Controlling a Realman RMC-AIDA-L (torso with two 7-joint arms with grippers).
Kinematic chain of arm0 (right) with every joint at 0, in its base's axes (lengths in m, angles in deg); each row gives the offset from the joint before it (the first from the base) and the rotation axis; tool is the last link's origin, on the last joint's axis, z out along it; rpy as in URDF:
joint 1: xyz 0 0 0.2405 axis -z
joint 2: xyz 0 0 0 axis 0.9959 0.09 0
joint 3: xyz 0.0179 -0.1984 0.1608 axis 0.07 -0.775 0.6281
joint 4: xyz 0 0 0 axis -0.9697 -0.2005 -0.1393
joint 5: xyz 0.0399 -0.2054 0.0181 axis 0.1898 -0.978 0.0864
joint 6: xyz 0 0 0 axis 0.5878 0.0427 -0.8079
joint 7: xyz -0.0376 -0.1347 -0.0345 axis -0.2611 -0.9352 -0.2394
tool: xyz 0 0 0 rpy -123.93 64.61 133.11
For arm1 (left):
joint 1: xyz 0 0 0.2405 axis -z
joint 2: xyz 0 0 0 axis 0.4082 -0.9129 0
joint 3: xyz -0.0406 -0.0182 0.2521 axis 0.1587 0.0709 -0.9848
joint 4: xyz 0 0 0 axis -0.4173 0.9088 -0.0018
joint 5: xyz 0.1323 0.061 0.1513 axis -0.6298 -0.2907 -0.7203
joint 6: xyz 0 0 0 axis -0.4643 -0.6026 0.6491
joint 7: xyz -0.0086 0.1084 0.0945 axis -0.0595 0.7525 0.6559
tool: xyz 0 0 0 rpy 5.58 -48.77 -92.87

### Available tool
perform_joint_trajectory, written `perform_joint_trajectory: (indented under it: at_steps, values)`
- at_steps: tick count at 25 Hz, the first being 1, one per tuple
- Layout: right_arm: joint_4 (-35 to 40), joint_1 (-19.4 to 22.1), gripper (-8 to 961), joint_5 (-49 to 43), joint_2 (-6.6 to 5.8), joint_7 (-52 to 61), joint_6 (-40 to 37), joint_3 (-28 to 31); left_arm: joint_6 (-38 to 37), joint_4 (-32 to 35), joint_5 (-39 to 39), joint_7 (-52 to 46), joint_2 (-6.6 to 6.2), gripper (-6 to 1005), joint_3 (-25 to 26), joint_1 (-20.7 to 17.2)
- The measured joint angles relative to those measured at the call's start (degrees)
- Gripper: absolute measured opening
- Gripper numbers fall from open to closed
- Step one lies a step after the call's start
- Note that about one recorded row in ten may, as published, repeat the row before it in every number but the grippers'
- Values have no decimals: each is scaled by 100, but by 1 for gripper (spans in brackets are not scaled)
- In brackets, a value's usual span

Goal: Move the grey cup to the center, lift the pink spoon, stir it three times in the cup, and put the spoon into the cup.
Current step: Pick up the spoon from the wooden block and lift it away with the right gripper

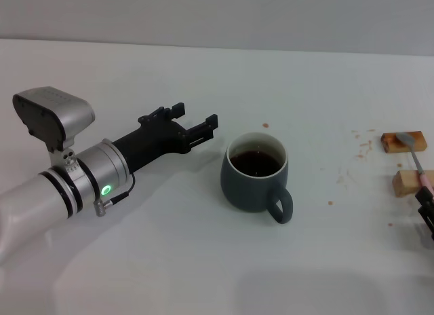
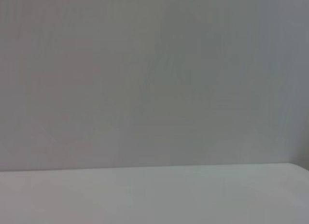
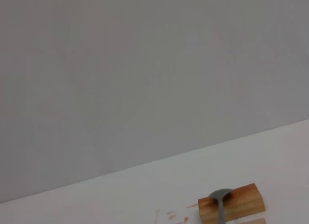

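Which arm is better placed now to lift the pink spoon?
Probably the right. The right tool is beside the pink spoon lying across two wooden blocks. The left tool is open, beyond the grey cup.

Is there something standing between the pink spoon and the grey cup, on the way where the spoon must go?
Nothing visible does. The pink spoon lies across two wooden blocks at the table's right edge, beside the right hand. Only bare table with small brown stains separates it from the grey cup. The left hand is open on the cup's other side.
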Motion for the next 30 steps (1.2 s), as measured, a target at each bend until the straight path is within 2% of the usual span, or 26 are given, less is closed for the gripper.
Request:
perform_joint_trajectory:
  at_steps: [15,30]
  values:
    - [9,7,365,0,0,0,-4,-9,0,0,2,0,17,829,9,0]
    - [9,0,317,1,0,4,80,-10,0,0,1,0,18,829,27,-34]
